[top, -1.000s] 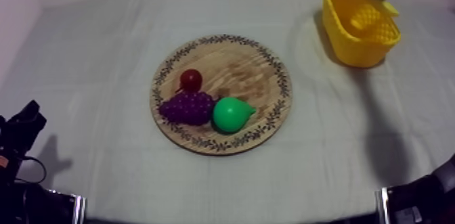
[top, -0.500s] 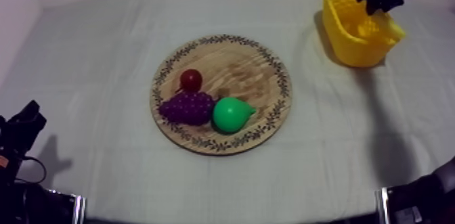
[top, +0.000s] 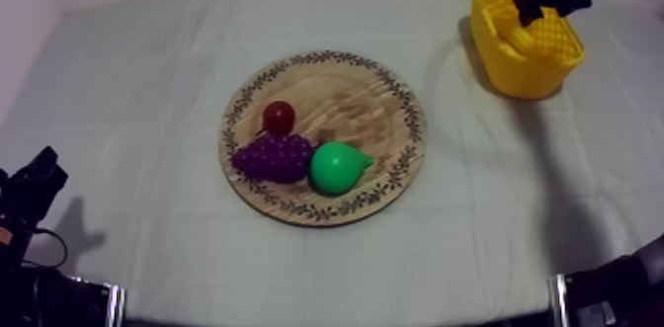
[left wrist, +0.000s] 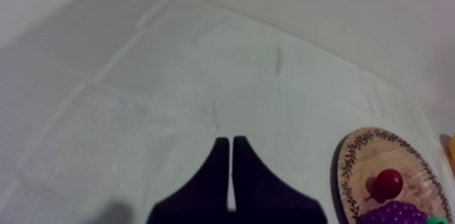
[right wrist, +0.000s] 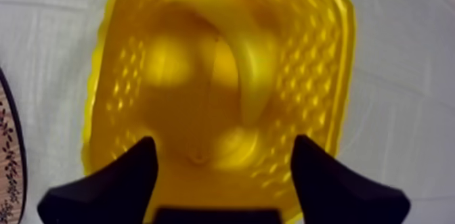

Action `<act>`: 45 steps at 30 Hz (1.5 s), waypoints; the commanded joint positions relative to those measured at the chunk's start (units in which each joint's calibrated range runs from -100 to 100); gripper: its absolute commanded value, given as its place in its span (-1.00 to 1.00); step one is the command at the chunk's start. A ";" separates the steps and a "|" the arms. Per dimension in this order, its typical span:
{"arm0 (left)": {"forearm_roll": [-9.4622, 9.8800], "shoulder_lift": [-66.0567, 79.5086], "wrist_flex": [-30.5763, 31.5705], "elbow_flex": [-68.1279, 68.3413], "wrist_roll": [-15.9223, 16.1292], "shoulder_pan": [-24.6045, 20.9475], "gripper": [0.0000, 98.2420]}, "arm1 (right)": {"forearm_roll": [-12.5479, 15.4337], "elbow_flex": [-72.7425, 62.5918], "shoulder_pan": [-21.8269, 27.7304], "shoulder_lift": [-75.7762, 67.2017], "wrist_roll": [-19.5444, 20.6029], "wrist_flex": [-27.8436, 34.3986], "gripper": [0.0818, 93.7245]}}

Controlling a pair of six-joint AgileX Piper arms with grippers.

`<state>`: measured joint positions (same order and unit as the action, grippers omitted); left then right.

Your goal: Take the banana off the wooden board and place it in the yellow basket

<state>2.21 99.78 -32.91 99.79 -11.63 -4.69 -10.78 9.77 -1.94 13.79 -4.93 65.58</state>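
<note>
One banana (right wrist: pixel 254 78) in yellow basket (right wrist: pixel 326 57); R tool (right wrist: pixel 223 145) spread above, prob. clear.

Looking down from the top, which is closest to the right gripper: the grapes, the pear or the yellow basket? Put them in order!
1. The yellow basket, right under the right gripper, at the table's far right corner.
2. The pear, on the wooden board, on its side towards the basket.
3. The grapes, on the board too, on the pear's far side.

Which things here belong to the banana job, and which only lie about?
Job: banana, already in the yellow basket; wooden board; right hand, open over the basket.
Lying about: bunch of grapes, pear, small red fruit, all on the board; left hand, shut.
</note>
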 commanded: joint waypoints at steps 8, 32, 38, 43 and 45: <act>-0.03 0.05 0.00 -0.01 0.01 0.02 -1.00 | -3.04 13.45 1.52 -11.20 3.51 -16.42 -0.83; -0.03 0.05 0.00 -0.01 0.01 0.02 -1.00 | 14.40 72.50 0.71 -66.81 -12.12 -52.47 -0.99; -0.03 0.05 0.00 -0.01 -0.02 0.02 -1.00 | 13.30 81.42 -0.74 -78.94 -12.93 -52.01 -0.99; -0.03 0.05 0.00 -0.01 0.01 0.02 -1.00 | 11.21 87.82 -1.44 -87.70 -11.44 -51.18 -0.99; -0.03 0.05 0.00 -0.01 -0.01 0.02 -1.00 | 11.75 89.03 -1.53 -90.65 -11.42 -49.92 -0.99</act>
<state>2.21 99.78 -32.91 99.79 -11.63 -4.69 0.43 97.31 -3.43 -72.38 -16.44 14.95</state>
